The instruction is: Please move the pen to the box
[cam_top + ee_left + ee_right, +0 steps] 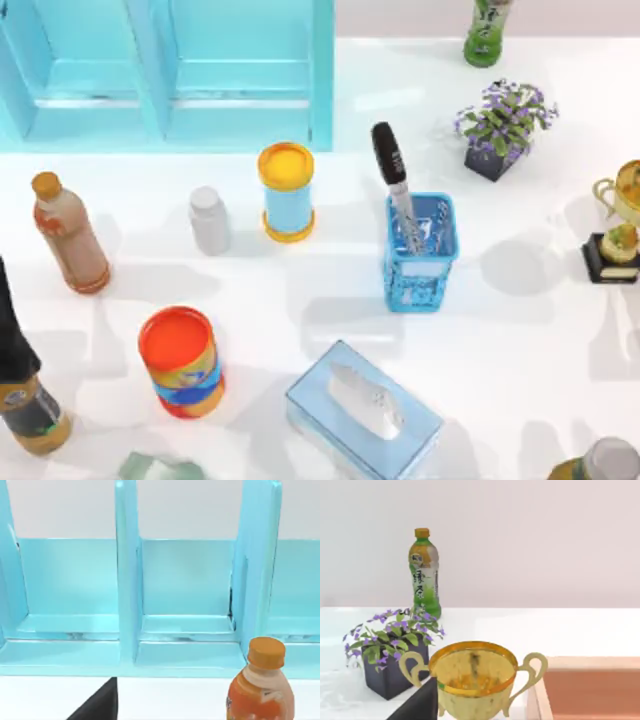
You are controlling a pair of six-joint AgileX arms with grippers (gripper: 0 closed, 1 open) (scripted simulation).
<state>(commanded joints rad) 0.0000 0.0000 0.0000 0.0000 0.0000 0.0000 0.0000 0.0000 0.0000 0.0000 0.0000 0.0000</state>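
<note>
The pen (390, 160) has a glossy black cap and a slim silver-grey barrel. It stands tilted inside the blue mesh box (421, 262) right of the table's middle. Its cap sticks out above the rim toward the back and its lower end is hidden inside the box. Nothing is holding the pen. A dark piece of my left gripper (97, 707) shows at the edge of the left wrist view, facing the cyan shelf (185, 630). A dark piece of my right gripper (419, 705) sits close to a gold trophy (472, 680).
Around the box stand a yellow-lidded can (287, 192), a white bottle (209, 220), an orange drink bottle (70, 235), a red can (182, 362), a blue tissue box (362, 412), a potted plant (500, 125), a green bottle (487, 30) and the trophy (618, 225). A brown tray (592, 690) lies beside the trophy.
</note>
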